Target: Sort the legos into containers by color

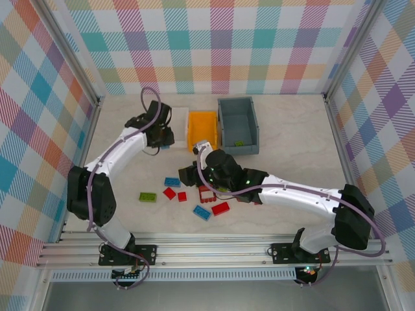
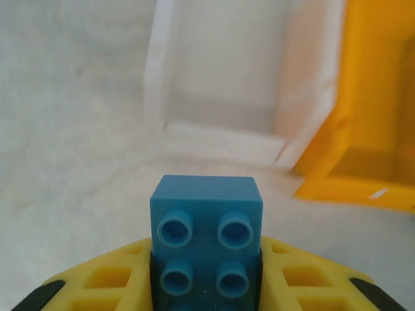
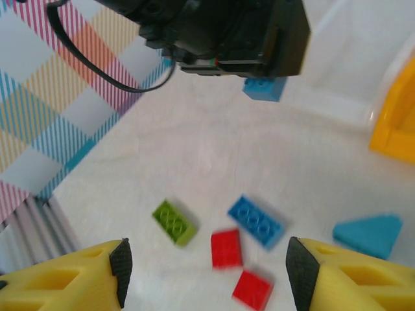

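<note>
Between the left gripper's (image 2: 206,262) clamped fingers (image 2: 104,285) sits a blue brick (image 2: 206,227), at six o'clock from the white bin (image 2: 220,139), the right gripper (image 3: 207,267) spread empty above scattered legos (image 3: 256,222) on pale marbled tabletop (image 3: 214,155) ringed by plaid walls (image 1: 220,45).

1. Left gripper (image 2: 206,285) clamps a blue brick (image 2: 206,214) between its yellow fingers (image 2: 104,277). The studs face the camera, and four show in full.
2. White bin (image 2: 220,137) stands beyond the brick, near wall toward the lens, blurred.
3. Orange bin (image 2: 366,184) sits just beside the white bin, on its right.
4. Both bins rest on the pale table (image 2: 71,162).
</note>
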Robot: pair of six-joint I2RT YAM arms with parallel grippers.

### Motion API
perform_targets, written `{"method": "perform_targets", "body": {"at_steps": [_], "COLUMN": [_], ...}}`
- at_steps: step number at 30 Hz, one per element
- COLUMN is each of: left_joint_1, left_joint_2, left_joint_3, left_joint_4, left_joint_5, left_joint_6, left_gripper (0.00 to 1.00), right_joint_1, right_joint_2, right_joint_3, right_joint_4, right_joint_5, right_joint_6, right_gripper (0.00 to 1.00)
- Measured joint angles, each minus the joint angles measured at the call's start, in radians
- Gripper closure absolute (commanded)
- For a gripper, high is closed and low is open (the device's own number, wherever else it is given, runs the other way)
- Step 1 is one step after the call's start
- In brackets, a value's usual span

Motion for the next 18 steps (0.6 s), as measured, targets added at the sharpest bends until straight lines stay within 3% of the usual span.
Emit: {"method": "perform_targets", "body": {"at_steps": [7, 12, 18], "left_joint_1": [0.006, 0.008, 0.014], "left_joint_2": [0.248, 0.41, 0.483], "left_joint_3": [0.227, 0.335, 0.386], "left_joint_4": [-0.004, -0.022, -0.026], "left_joint_5": [-0.009, -0.025, -0.033], "left_joint_6": [0.027, 0.045, 0.049], "left_gripper": [0.68, 0.66, 0.62], "right_joint_1": [-0.017, -0.029, -0.041], "right_joint_2": [0.117, 0.116, 0.061], "right_joint_3": [0.039, 0.037, -0.019], "right_joint_4": [0.108, 0.126, 0.132], "right_joint_5": [0.071, 0.086, 0.089], "right_joint_6": [-0.062, -0.058, -0.043], "right_gripper": [0.3, 0.29, 0.29]}}
